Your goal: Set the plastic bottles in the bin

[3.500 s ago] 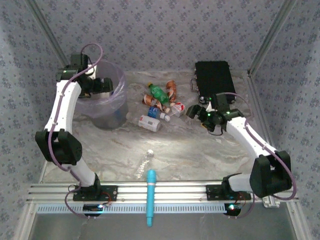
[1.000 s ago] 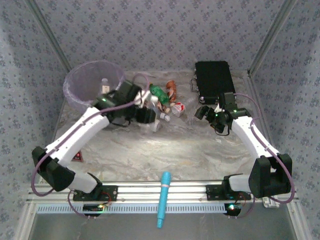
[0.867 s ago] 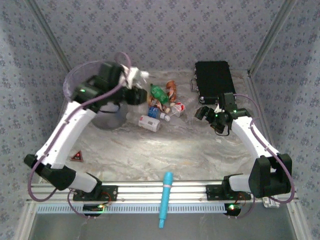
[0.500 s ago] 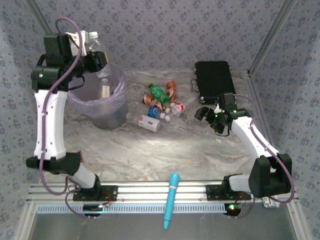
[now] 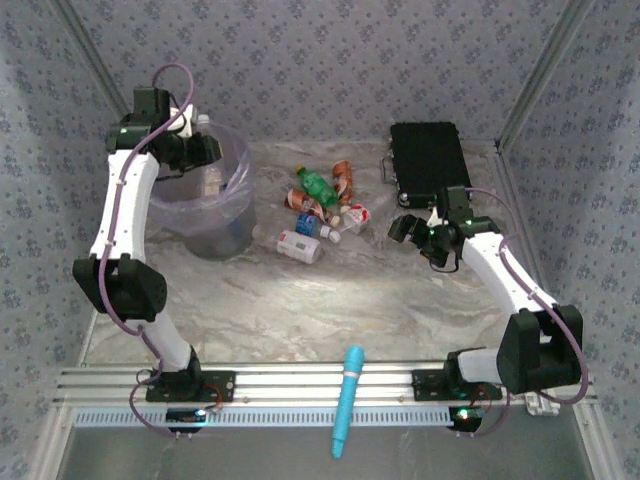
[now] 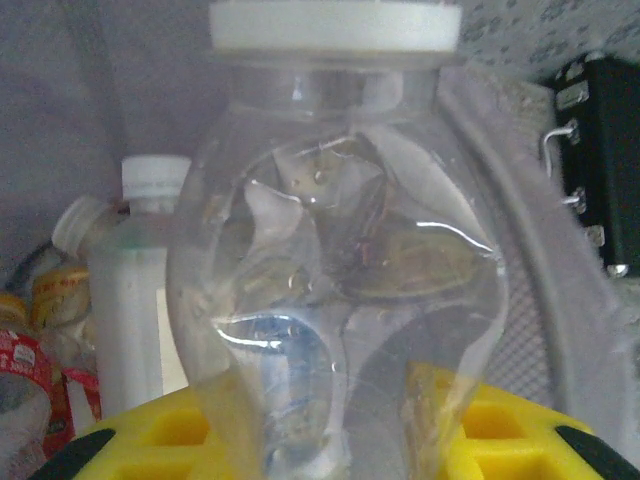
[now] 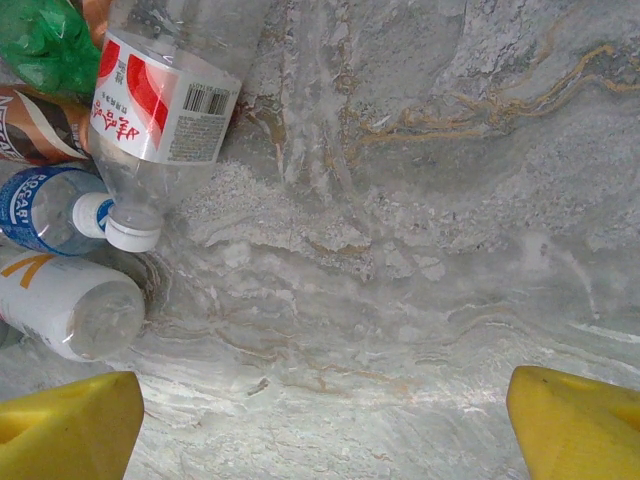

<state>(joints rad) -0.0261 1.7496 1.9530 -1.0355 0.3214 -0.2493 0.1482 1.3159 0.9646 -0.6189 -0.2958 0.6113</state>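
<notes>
**Edges and room.** The left gripper [image 5: 197, 150] hung over the mouth of the bin [image 5: 243, 175]. Its fingers were pressed onto a crumpled clear bottle [image 6: 330, 280] with a white cap, the cap end pointing away from the wrist. In the left wrist view, the bin's rim curved past the held bottle with a gap between them. Bare marble table [image 5: 330, 300] lay open in front of the bin.

**Contents.** Inside the bin, below the held bottle, lay several binned bottles [image 6: 135, 290], one white-capped and one red-labelled.

**Surroundings.**
- Beside the bin, a cluster of loose bottles [image 5: 318, 205] lay touching one another on the table. They were green, orange, white and red-labelled.
- Past that cluster from the bin, the right gripper [image 5: 408, 228] stood with its fingers spread wide over bare marble, nothing between them. The nearest loose bottles lay just off one fingertip.
- A black case [image 5: 430, 158] sat farther from the bin again, behind that gripper.
- A light-blue tool [image 5: 345, 400] lay well apart from the bin, across the near rail.
</notes>
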